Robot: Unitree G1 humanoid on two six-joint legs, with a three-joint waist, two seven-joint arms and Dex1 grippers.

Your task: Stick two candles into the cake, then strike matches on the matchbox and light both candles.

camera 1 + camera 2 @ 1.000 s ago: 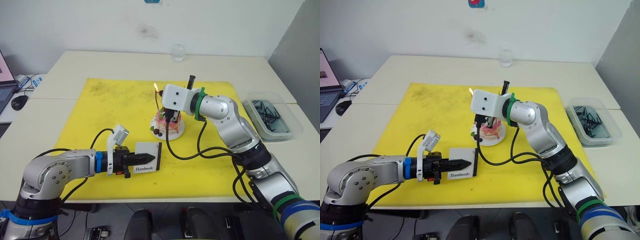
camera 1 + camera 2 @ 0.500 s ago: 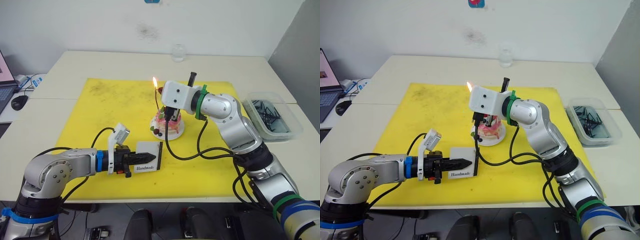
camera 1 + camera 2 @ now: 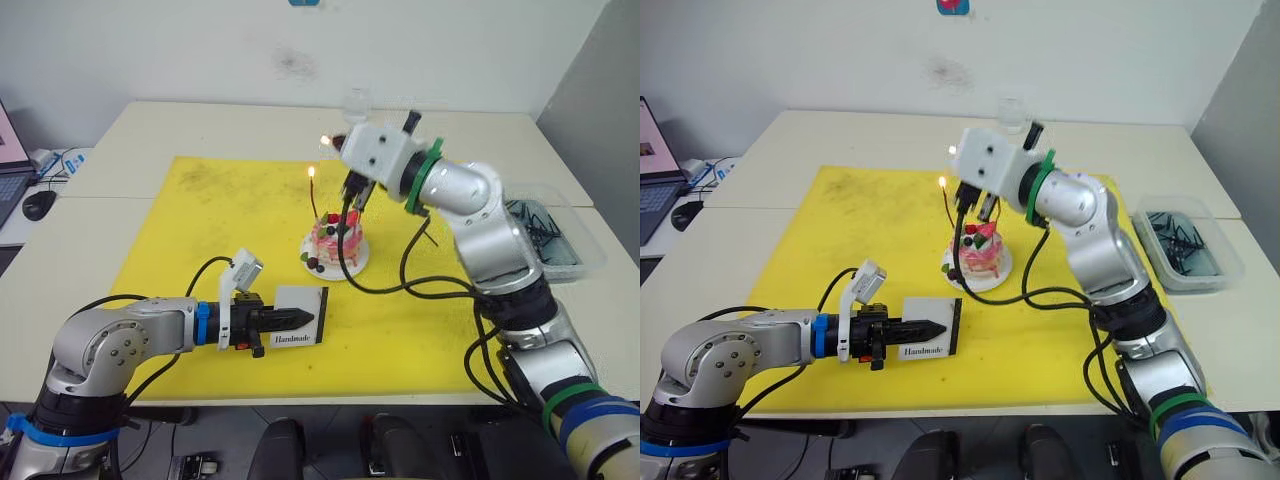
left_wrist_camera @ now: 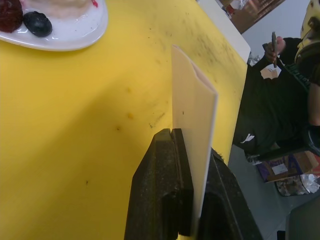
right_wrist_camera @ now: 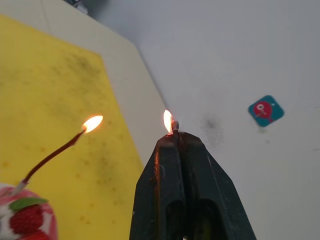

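Spreading under everything is the table [image 3: 150, 130], and on it the yellow mat [image 3: 220, 210] that carries most of the work. Off the mat at my right stands a clear bin [image 3: 548, 238] holding dark sticks. My right arm reaches up over the mat's far half, and my right gripper [image 3: 352, 190] hangs above the cake [image 3: 335, 246], its jaws pressed together on a match [image 5: 174, 123] whose tip burns with a small flame just past my fingertips, seen in the right wrist view. My left gripper [image 3: 296, 318] lies low on the mat's near part, jaws clamped on the left side of the matchbox [image 3: 298, 317], which stands on edge on the mat with its "Handmade" face toward me and its black strip on the side nearer the cake. The cake sits on its white plate [image 3: 358, 264] near the mat's middle, well apart from the matchbox, with a strawberry on top and dark berries at the plate's left rim. One candle [image 3: 316, 200] rises from the cake's left side, leaning left, its tip alight. I cannot make out a second candle.
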